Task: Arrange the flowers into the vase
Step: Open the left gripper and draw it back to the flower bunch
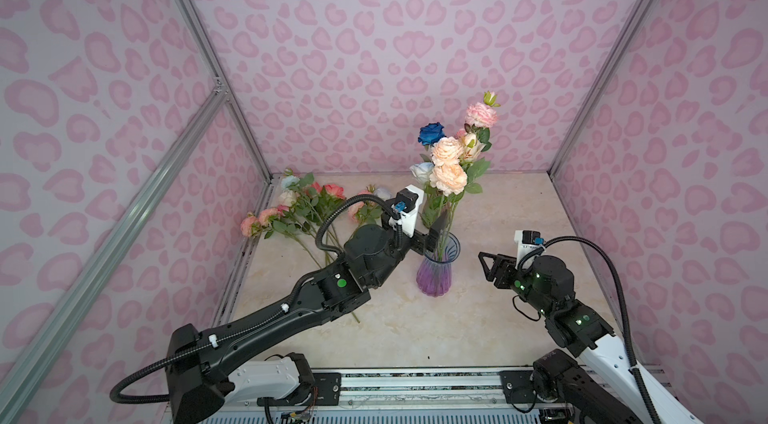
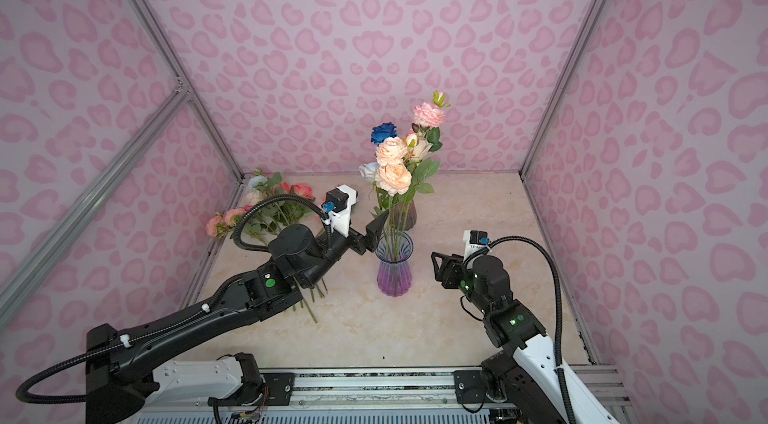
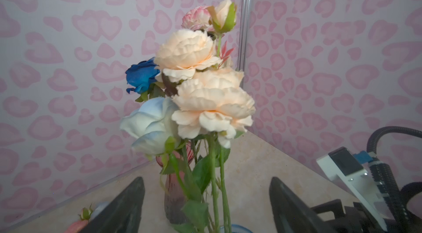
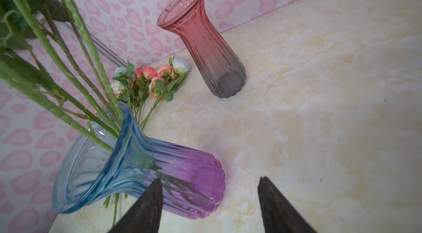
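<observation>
Closest to the lens is the left arm point(image 1: 257, 330), a smooth black plastic shell with a ribbed hose looping off it. In both top views the left gripper point(image 1: 437, 230) sits at the stems right above the vase point(image 1: 434, 276), which is fluted glass fading blue to purple with a flared mouth. Half the flowers point(image 1: 448, 178) stand upright in it, ruffled peach, pink and one deep blue bloom point(image 1: 431, 134). The loose flowers point(image 1: 291, 209) lie flat on the marble-look table point(image 1: 415, 330) by the left wall. The right gripper point(image 1: 484, 260) hangs near the vase, not touching.

Left wrist view: the left gripper's wedge fingers point(image 3: 127, 204) are spread wide, thin green stems between them, nothing pinched.

Right wrist view: the right gripper's fingers point(image 4: 274, 204) are apart and hold nothing. A second vase point(image 4: 205, 44), pink-to-grey glass, stands apart, without flowers.
</observation>
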Motion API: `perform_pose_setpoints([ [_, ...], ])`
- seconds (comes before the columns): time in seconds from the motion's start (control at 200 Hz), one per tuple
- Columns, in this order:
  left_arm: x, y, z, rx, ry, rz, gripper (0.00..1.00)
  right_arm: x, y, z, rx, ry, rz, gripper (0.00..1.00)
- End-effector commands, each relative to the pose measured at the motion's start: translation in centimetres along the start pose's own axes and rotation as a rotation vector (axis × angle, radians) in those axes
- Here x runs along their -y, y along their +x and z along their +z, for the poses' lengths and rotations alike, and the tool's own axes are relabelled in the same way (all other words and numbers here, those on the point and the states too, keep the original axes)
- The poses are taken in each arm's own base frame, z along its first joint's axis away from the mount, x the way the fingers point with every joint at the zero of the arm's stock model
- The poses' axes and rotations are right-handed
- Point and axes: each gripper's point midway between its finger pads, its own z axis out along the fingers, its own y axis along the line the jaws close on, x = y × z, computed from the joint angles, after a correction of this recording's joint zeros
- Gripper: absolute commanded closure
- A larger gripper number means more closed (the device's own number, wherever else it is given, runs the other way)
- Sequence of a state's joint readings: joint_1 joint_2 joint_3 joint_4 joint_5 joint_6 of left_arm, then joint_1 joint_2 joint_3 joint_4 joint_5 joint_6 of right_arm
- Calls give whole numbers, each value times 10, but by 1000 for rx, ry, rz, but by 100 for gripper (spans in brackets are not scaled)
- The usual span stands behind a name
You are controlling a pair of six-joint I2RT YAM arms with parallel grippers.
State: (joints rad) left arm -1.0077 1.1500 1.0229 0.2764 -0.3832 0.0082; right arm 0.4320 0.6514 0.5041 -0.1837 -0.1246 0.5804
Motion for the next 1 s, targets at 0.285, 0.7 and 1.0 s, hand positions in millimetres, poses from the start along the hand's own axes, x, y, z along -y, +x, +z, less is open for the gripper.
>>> perform_pose_setpoints([
  [0.285,-208,144,-105,-392,-745,-412,19,-3,1,9,-22,-10,-21,33],
  [0.7,-287,266,-42,-957,-840,-465,37,10,8,24,-30,25,8,34],
  [1.0,-299,310,-19,-1100,-891,-377,47,19,16,37,-69,36,24,34],
])
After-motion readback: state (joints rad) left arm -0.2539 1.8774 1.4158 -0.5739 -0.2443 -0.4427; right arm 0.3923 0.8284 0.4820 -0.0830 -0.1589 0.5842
